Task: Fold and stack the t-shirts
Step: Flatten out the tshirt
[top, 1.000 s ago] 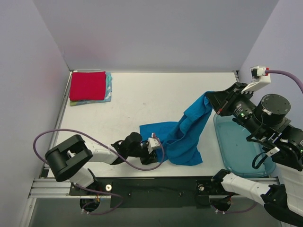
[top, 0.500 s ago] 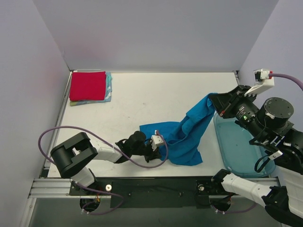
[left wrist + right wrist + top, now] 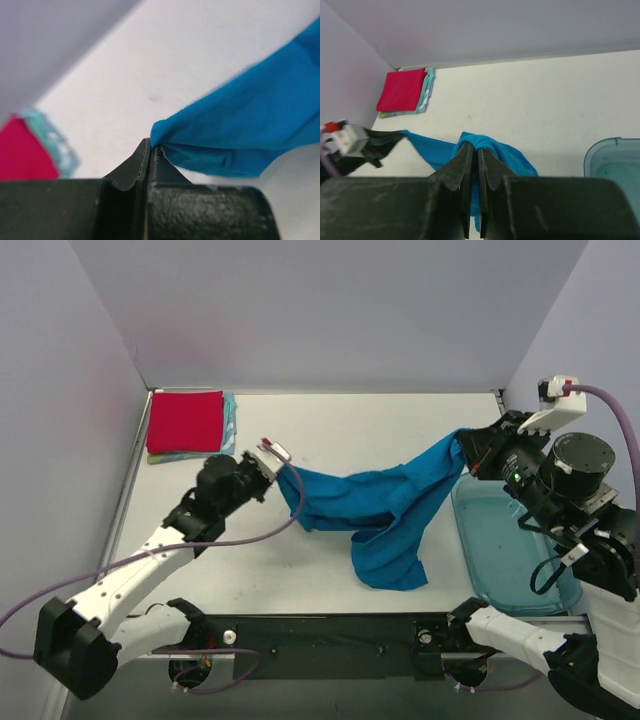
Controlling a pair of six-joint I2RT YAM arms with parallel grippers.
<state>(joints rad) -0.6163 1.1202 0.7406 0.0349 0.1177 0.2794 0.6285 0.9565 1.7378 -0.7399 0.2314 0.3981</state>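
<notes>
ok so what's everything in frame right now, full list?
blue t-shirt: one, bright blue, unfolded, stretched across the table between both pincers, lower part draped on the table
red t-shirt: one, red, folded, on top of the stack at the far left corner
teal t-shirt: light teal edge showing under the red one; how many lie below cannot be told
bin: one, translucent blue, right edge of the table
table: one, white
left pincer: black, shut on the blue t-shirt's left end
right pincer: black, shut on its right end

Bare table (image 3: 350, 430) lies beyond the stretched blue t-shirt (image 3: 370, 502); bin (image 3: 500, 560) blocks right.
</notes>
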